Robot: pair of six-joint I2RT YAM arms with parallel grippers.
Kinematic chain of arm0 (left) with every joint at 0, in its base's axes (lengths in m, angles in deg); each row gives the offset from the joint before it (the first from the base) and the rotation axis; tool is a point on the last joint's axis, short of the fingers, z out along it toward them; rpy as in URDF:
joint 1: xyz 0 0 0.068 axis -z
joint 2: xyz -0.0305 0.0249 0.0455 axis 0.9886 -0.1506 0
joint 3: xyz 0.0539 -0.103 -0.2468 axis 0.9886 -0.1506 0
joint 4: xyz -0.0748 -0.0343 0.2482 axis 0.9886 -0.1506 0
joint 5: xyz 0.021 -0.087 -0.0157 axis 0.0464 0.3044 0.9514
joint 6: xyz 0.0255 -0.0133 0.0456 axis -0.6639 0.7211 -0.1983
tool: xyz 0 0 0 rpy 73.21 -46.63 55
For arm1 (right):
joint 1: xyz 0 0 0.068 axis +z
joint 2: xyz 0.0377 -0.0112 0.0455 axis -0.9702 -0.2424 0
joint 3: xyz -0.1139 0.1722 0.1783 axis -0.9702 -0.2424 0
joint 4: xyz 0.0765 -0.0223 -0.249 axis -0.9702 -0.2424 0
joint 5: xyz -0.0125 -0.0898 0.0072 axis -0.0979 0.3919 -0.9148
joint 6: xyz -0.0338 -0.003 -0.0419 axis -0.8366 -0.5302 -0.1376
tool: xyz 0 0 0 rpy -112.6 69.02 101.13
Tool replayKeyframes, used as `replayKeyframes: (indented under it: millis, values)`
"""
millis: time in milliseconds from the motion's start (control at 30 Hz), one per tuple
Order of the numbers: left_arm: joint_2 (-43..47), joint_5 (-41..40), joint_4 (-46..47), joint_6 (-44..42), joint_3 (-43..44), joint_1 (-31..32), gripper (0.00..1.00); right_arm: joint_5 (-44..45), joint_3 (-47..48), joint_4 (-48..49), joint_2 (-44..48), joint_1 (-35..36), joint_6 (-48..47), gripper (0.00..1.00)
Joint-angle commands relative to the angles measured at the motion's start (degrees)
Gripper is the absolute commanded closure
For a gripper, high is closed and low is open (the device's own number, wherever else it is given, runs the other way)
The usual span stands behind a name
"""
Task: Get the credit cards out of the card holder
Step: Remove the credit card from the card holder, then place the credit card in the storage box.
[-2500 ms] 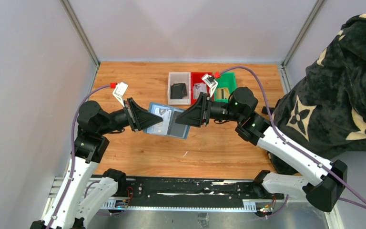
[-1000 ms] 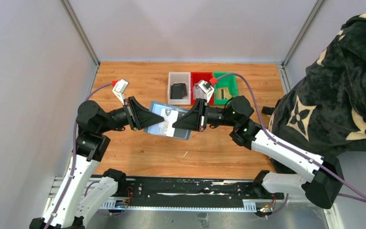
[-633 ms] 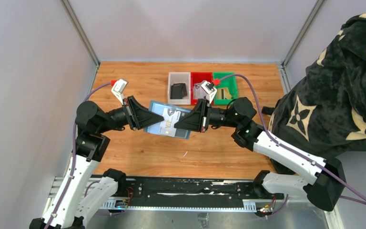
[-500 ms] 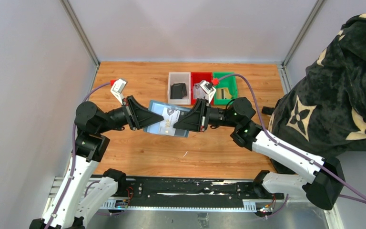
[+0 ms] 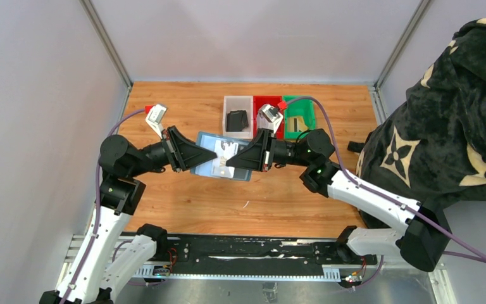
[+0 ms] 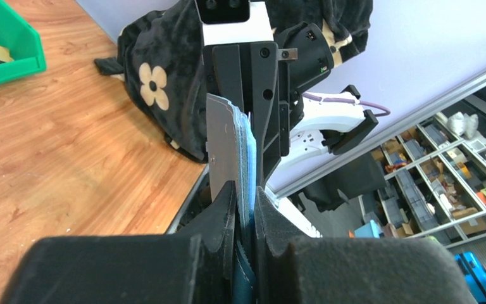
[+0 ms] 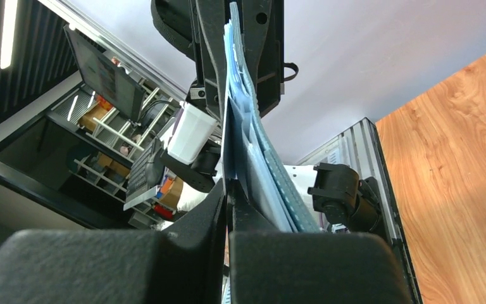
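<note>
Right, the teal card holder (image 5: 210,140) hangs open in the air just in front of the white bin (image 5: 238,98), with the left gripper (image 5: 212,158) pinched on its edge. The right gripper (image 5: 229,163) is pressed together too, seemingly on a pale credit card (image 5: 226,151), though edge-on it's hard to be sure. It's stiff, slick plastic in a floppy leather-like sleeve, so grip the card's exposed edge and pull straight along the slot, or it slips.

Pale grey walls (image 5: 253,38) enclose a wooden tabletop (image 5: 291,196) (cluttered shelving (image 6: 443,158) stands beyond the frame).
</note>
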Motion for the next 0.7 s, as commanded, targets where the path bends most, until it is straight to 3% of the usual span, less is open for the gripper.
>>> replayKeyframes:
  millis: [0, 167, 367, 533, 667]
  values:
    - [0.5, 0.9, 0.6, -2.1, 1.0, 0.0, 1.0, -2.3, -0.9, 1.5, 2.6, -2.8, -0.3, 1.0]
    - [0.5, 0.8, -2.9, -5.8, 2.9, 0.0, 1.0, -3.4, 0.6, -19.5, 9.2, -12.1, -10.3, 1.0]
    - [0.4, 1.5, -3.1, -7.0, 4.6, 0.0, 1.0, -7.7, 0.5, -26.7, 12.1, -26.0, -11.5, 1.0]
    - [0.4, 2.3, -0.9, -5.1, 4.6, 0.0, 1.0, 0.1, 10.6, -48.6, 5.0, -31.0, -26.1, 1.0]
    - [0.7, 2.7, -0.7, -5.1, 5.0, 0.0, 1.0, 8.5, 18.5, -56.8, -5.7, -31.7, -35.6, 1.0]
